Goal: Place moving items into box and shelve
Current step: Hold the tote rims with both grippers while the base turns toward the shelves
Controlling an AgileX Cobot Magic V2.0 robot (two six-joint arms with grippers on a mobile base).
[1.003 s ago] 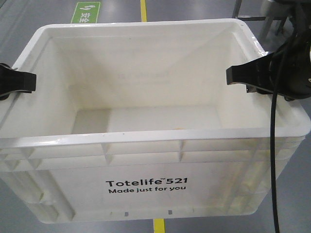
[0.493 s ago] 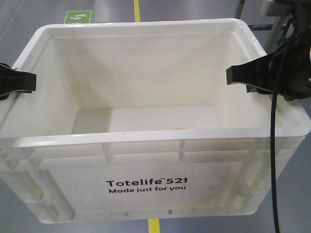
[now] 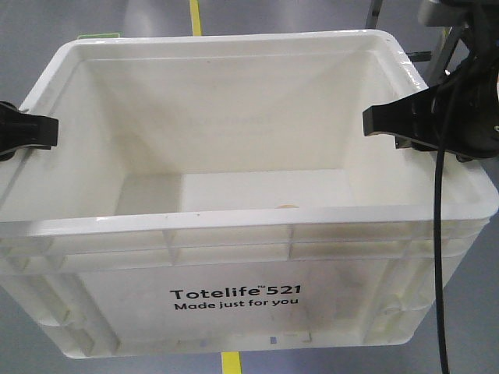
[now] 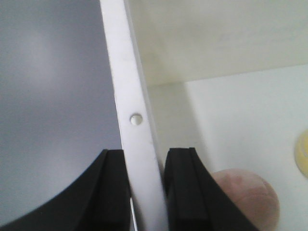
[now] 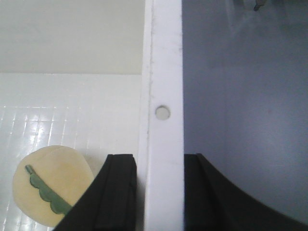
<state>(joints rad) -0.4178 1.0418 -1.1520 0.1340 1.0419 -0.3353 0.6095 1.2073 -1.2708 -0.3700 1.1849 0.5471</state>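
The white box [image 3: 234, 222], printed "Totelife 521", fills the front view and is held off the grey floor. My left gripper [image 3: 27, 132] is shut on its left rim, one finger on each side of the wall [image 4: 144, 154]. My right gripper [image 3: 390, 121] is shut on the right rim in the same way [image 5: 161, 156]. Inside lie moving items: a pale yellow ball with a green stripe [image 5: 50, 190], a pinkish round one [image 4: 245, 197] and the edge of a yellow one [image 4: 302, 154]. The shelve is out of view.
A yellow line [image 3: 195, 17] runs along the grey floor beyond the box. Metal frame legs [image 3: 437, 31] stand at the top right. A black cable [image 3: 439, 234] hangs down over the box's right front corner.
The yellow floor line has slid left and the green floor sign has almost left the view. The box and both grippers hold the same place in the picture.
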